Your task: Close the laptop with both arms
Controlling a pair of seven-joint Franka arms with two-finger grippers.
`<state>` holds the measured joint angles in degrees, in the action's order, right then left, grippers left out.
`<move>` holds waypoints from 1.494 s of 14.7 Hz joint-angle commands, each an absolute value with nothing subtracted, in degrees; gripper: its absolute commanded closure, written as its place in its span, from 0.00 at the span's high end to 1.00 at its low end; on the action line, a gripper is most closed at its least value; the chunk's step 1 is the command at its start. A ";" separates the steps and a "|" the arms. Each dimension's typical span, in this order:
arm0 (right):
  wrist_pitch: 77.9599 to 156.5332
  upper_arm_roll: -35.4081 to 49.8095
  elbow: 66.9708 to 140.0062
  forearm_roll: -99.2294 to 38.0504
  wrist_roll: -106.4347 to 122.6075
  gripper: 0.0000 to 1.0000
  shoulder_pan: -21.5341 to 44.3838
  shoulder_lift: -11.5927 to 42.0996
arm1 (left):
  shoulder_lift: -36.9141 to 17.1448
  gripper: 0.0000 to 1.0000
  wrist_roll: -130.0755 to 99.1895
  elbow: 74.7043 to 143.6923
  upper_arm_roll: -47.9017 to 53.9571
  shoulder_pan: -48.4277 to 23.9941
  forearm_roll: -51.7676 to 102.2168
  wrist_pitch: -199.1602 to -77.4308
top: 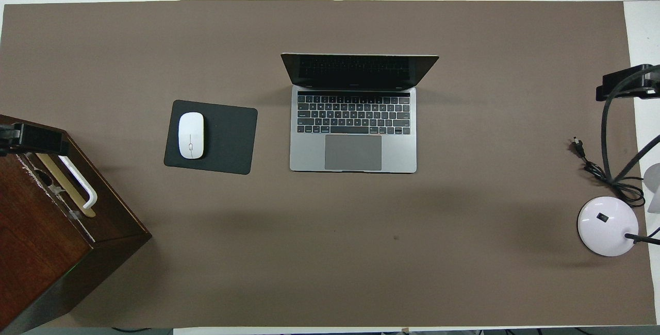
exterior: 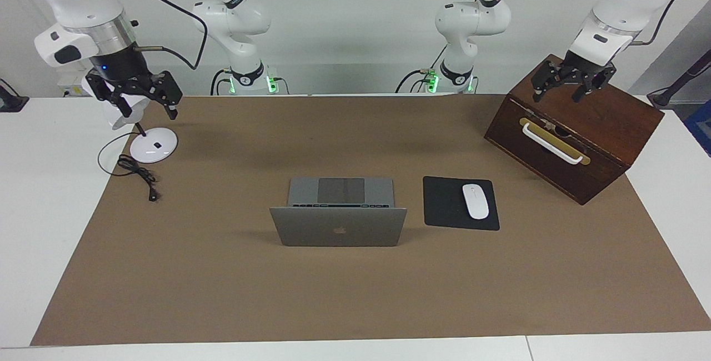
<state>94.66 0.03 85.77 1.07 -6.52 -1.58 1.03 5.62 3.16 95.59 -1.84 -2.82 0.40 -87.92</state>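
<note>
Laptop [exterior: 338, 226] open mid-table, left gripper [exterior: 567, 86] over table in front of wooden box [exterior: 583, 144], right gripper [exterior: 145, 102] over table beside lamp [exterior: 153, 145], fingers spread

dark apple logo on the laptop [exterior: 339, 226] lid, no readable text elsewhere

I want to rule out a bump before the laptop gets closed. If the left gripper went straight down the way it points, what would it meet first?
Most likely the table top just in front of the wooden box: the open left gripper hangs over that spot, fingers pointing down. How high it hangs is hard to judge.
</note>
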 commanded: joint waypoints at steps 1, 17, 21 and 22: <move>94.92 0.44 83.85 0.44 -10.01 1.00 -1.41 2.46 | 5.71 1.00 3.08 95.01 -2.55 -3.52 -0.70 -88.15; 98.43 0.44 83.41 2.37 -30.03 1.00 10.62 4.13 | 6.94 0.00 5.45 96.15 -2.02 -3.60 -0.18 -93.59; 102.30 0.53 83.41 5.18 -39.44 1.00 15.98 5.36 | 10.44 0.00 5.01 104.82 -1.76 -5.09 2.54 -103.42; 103.00 0.53 83.32 5.79 -42.07 1.00 17.30 6.14 | 12.20 0.00 4.92 108.68 -1.76 -5.97 2.90 -107.54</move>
